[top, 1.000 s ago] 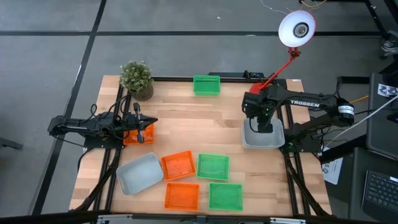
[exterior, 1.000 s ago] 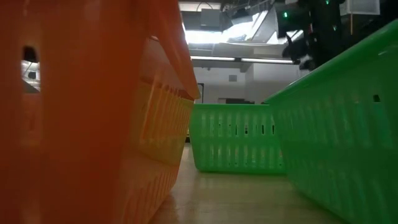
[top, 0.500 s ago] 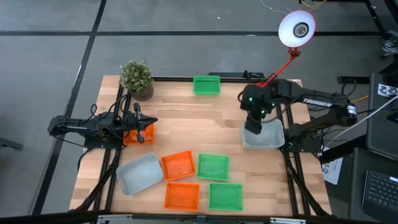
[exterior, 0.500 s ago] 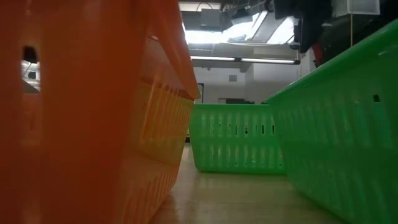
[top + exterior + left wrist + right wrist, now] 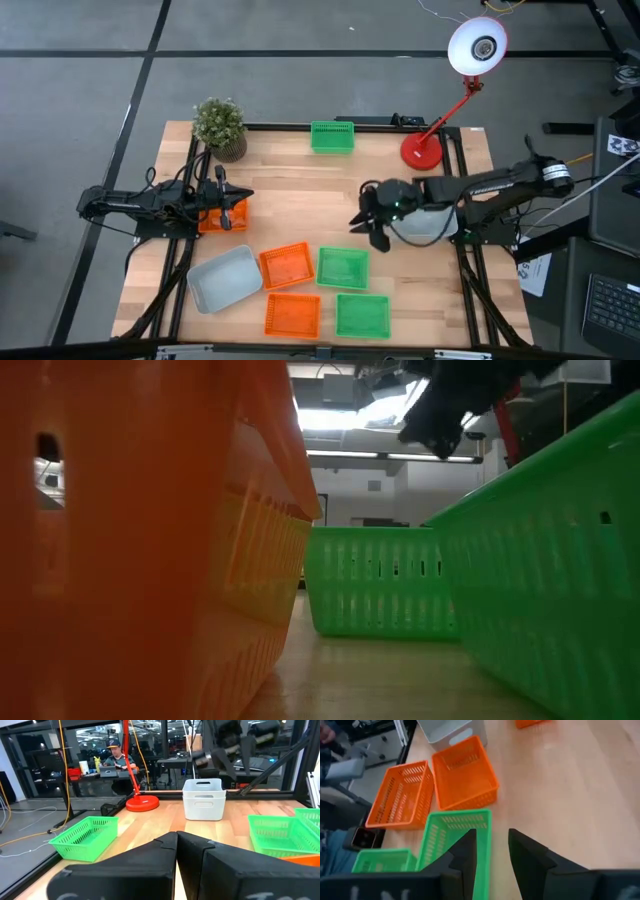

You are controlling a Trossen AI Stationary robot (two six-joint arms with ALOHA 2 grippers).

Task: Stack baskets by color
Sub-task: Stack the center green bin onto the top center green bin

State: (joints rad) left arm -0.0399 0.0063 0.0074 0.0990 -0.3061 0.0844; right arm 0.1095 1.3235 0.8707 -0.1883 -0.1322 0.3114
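Several baskets lie on the wooden table. An orange basket, a green one, an orange one, a green one and a grey one sit near the front. Another green basket stands at the far edge. A grey basket stands at the right, partly under my right arm. My right gripper hangs open above bare wood, slanting down toward the green basket. My left gripper is shut and level over another orange basket.
A potted plant stands at the far left corner. A red lamp base stands at the far right, with its white head beyond the table. Bare wood lies across the table's middle. A person sits in the room behind.
My right gripper has swung from above the grey basket at the right toward the table's left and a little nearer. It has tipped from pointing down to slanting forward. Its fingers keep the same gap. The grey basket stays where it was.
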